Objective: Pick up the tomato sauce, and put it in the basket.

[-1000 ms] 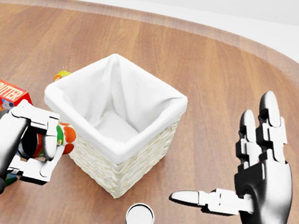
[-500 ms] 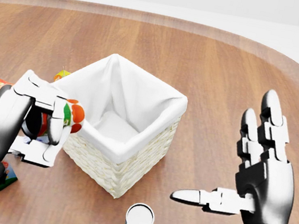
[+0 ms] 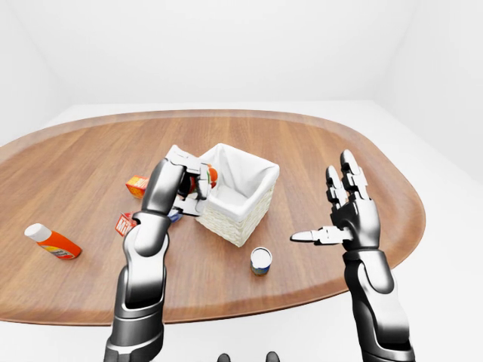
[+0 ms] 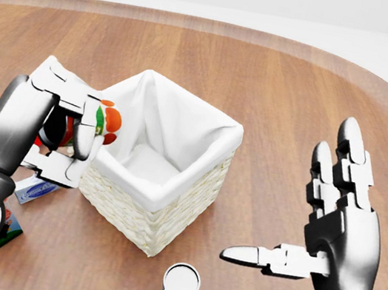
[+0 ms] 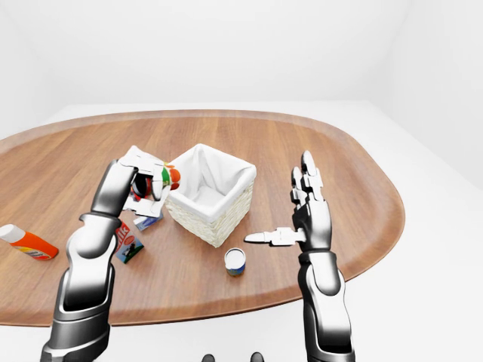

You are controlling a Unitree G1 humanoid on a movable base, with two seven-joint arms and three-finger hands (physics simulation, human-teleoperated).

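Observation:
The tomato sauce (image 4: pixel 106 120), a small can with a red and green label, is tilted in my left hand (image 4: pixel 67 141), whose fingers are shut round it. It hangs above the table at the left rim of the basket (image 4: pixel 143 219). The basket is a square white wicker one with a white cloth lining, in the middle of the head view; nothing shows inside it. My right hand (image 4: pixel 301 216) is held up to the right of the basket, open, fingers spread and thumb pointing left, holding nothing.
A can with a white lid (image 4: pixel 180 287) stands on the wooden table (image 4: pixel 278 92) just below the basket. Left of the basket lie an orange butter box (image 3: pixel 136 185), a red box (image 3: pixel 124 224) and a blue-white packet (image 4: pixel 36 188). An orange bottle (image 3: pixel 51 241) lies far left.
My left hand has risen and moved right with the tomato sauce, from low beside the basket's wall up to its left rim. The right hand has stayed put.

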